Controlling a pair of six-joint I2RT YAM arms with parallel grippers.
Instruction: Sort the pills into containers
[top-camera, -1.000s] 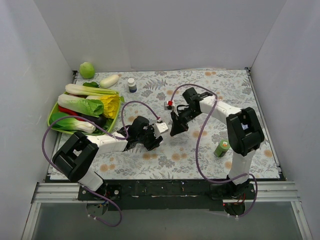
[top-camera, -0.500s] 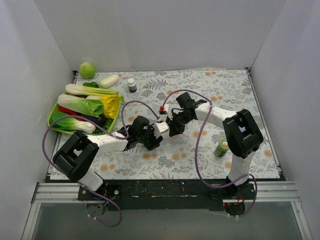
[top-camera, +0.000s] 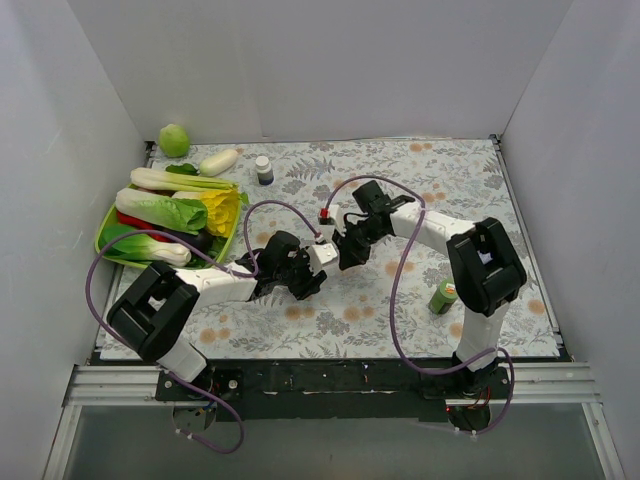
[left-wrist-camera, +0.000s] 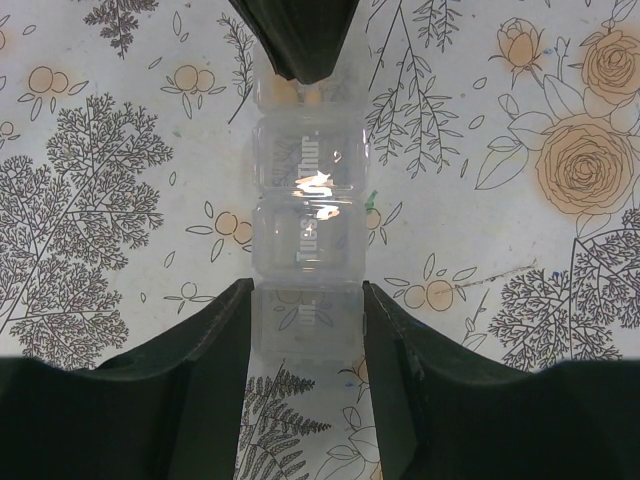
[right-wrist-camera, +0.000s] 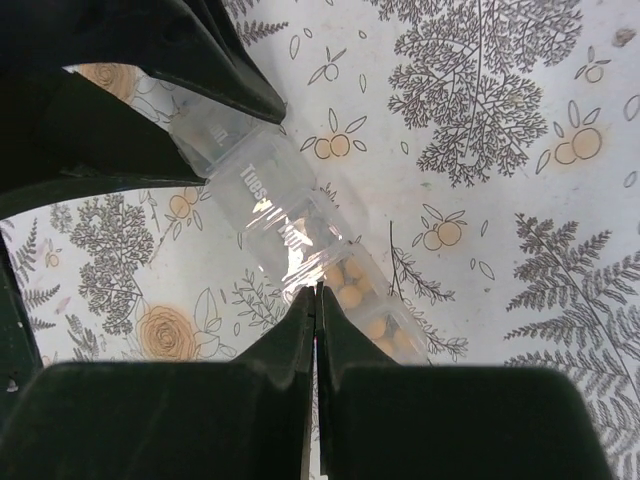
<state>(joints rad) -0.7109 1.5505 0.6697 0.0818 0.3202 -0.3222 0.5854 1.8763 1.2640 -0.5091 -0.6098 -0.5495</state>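
The clear pill-box strip (left-wrist-camera: 308, 200) lies on the flowered cloth, lids shut. My left gripper (left-wrist-camera: 305, 300) is shut on its near end compartment, one finger on each side wall. In the right wrist view the strip (right-wrist-camera: 262, 190) runs diagonally, with several yellow pills (right-wrist-camera: 350, 288) in its two nearest compartments. My right gripper (right-wrist-camera: 316, 292) is shut, its tips together against the strip's edge by a pill-filled compartment. In the top view the two grippers meet mid-table, left (top-camera: 318, 262) and right (top-camera: 346, 254), and hide the strip.
A small green bottle (top-camera: 443, 296) stands at the right. A small white bottle (top-camera: 264, 169) stands at the back. A green tray (top-camera: 103, 243) of vegetables sits at the left, with a green ball (top-camera: 174, 139) and a white vegetable (top-camera: 219, 161) behind it.
My right gripper has swung left and down to the strip held by my left gripper. The left arm has barely moved.
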